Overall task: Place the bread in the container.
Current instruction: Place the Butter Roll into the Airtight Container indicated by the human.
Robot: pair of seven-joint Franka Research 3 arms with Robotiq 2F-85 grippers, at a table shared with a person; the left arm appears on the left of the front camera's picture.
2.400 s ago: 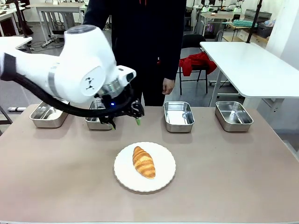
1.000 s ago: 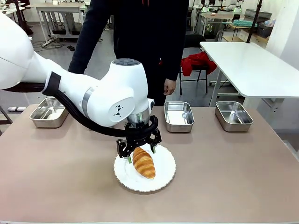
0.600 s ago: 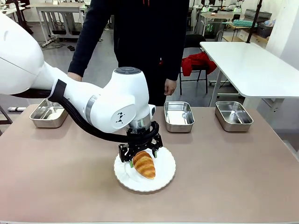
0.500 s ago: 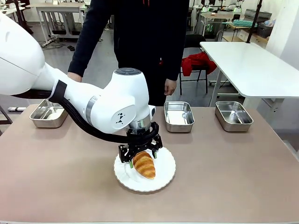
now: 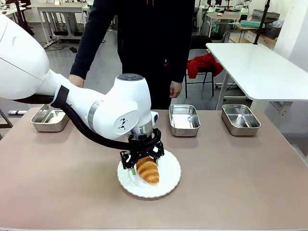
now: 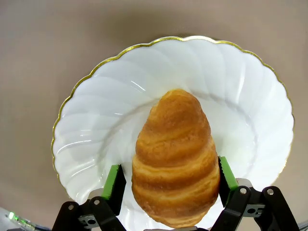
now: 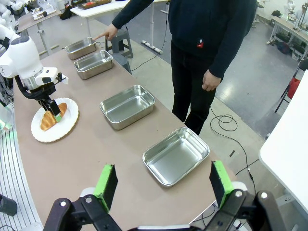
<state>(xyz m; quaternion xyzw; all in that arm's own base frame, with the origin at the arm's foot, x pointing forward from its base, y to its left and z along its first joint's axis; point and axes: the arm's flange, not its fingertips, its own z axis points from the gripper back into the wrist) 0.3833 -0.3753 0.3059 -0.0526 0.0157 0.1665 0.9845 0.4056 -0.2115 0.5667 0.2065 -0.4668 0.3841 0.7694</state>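
Note:
The bread (image 5: 148,170), a golden-brown croissant, lies on a round white plate (image 5: 169,180) at the table's middle front. My left gripper (image 5: 143,166) comes down over its far end. In the left wrist view the green pads (image 6: 114,180) are at both flanks of the bread (image 6: 174,163), but my left gripper (image 6: 170,178) is still closing and not yet shut on it, and it still rests on the plate (image 6: 96,120). My right gripper (image 7: 163,185) hangs open and empty above the table's right end. Steel containers (image 5: 184,119) line the far edge. The person's hand (image 7: 108,32) points at the farthest container (image 7: 82,47).
Trays stand at the far left (image 5: 49,118) and far right (image 5: 240,119); my left arm hides part of that row. The person stands at the far side with the other hand (image 5: 173,89) hanging. A white table (image 5: 260,67) stands back right.
My left arm swung from the trays to the plate and came down over the croissant. Its fingers then began to draw in from wide open towards the croissant's sides.

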